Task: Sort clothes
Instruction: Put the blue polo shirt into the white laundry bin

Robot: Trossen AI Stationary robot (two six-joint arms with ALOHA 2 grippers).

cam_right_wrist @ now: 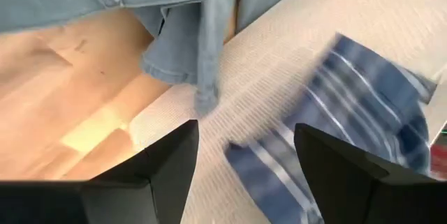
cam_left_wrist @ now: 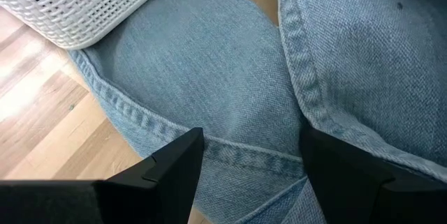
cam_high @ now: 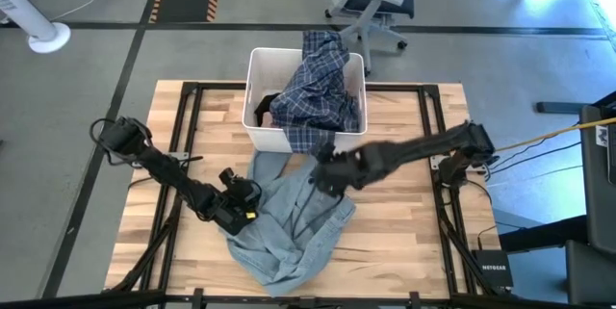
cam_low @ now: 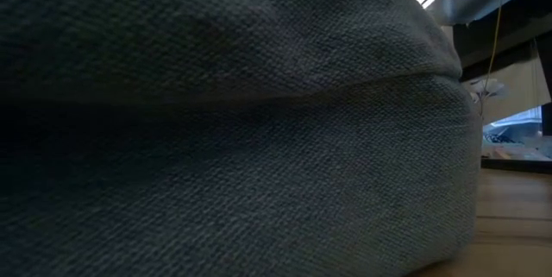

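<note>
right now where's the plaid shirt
In the high view the navy plaid shirt is draped over the right side of the white bin at the table's far edge, just beyond the denim shirt.

Two arms, both dark, near-black, built of slim tubular links joined by bulkier rounded joint housings.

Left arm: chunky black shoulder block at its base; a thin dark cable loops out beside the base. Left end effector is a boxy black head with a small yellow mark on its casing.

Right arm: same dark finish, long straight forearm link, blocky base with cables around it. Right end effector is black and compact.

Fingers in the left wrist view: matte black, flat-faced, angular wedges with hard edges. Right pair looks identical.
</note>
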